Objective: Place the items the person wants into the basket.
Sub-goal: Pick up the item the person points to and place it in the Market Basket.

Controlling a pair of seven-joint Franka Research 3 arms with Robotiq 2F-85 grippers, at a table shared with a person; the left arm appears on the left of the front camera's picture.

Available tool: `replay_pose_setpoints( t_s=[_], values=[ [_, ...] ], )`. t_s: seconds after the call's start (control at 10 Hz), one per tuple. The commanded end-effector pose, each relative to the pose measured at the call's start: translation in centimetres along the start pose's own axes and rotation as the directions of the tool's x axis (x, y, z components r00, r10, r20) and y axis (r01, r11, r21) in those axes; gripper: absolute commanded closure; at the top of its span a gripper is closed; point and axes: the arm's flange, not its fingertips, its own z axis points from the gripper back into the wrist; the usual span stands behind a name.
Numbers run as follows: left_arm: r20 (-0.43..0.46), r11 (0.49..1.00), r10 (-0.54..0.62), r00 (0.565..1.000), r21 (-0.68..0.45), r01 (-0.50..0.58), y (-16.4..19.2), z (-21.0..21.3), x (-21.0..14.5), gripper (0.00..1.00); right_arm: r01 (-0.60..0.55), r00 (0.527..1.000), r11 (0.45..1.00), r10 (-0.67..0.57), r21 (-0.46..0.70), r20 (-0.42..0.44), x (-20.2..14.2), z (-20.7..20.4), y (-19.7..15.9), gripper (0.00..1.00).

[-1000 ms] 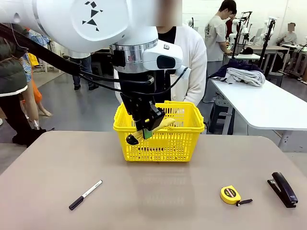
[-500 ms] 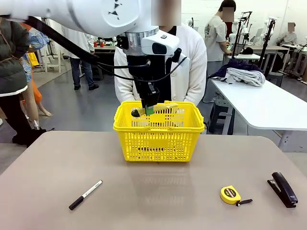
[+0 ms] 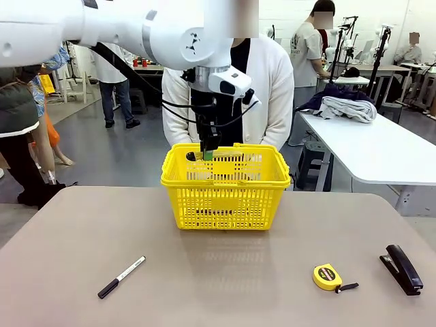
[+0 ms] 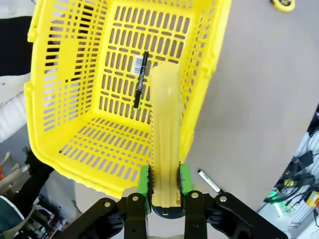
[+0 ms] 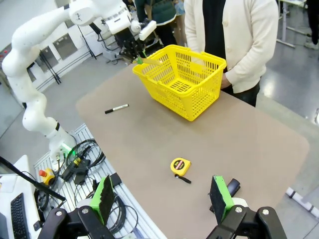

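The left fingers point(image 4: 144, 180) are drawn in to a narrow gap and pinch the yellow utility knife point(image 4: 165, 124) by its black end, green pads pressed on both flanks. In the left wrist view the knife runs toward 12 o'clock over the open yellow basket point(image 4: 55, 99). A thin black pen point(image 4: 141, 79) lies on the basket floor, just at the knife's 10 o'clock. The pen's white label carries fine print too small to read.

The right fingers point(image 5: 103, 198) are spread wide with nothing between them, hovering above the bench point(image 5: 239, 139). The round tape measure point(image 5: 180, 166) lies on the bench at 12 o'clock from them. Its dark face label cannot be read. The black stapler point(image 5: 232, 186) is partly hidden behind one right finger.

In the front view the knife's yellow body blends into the basket rim and is hard to separate from it. A black-and-white marker point(image 3: 121, 276) lies at the basket's 7 o'clock. The person point(image 3: 272, 88) in a white cardigan stands at its 12 o'clock.
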Motion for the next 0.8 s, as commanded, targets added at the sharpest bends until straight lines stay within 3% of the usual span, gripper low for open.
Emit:
replay_pose_setpoints(
  t_s=[0.0,0.5,0.7],
  values=[
    [-0.013,0.999,-0.04,0.999,0.027,0.041,1.1,-1.9,0.7,0.72,-0.013,1.0,1.0,0.012,0.016,0.023,0.2,0.1,0.0,0.0],
    [-0.031,0.996,0.072,0.997,0.061,-0.07,4.3,-8.0,1.6,0.72,-0.013,1.0,1.0,0.012,0.016,0.023,0.2,0.1,0.0,0.0],
    [-0.045,0.991,0.103,0.994,0.096,-0.099,4.3,-8.1,1.7,0.72,-0.013,1.0,1.0,0.012,0.016,0.023,0.2,0.1,0.0,0.0]
  ],
)
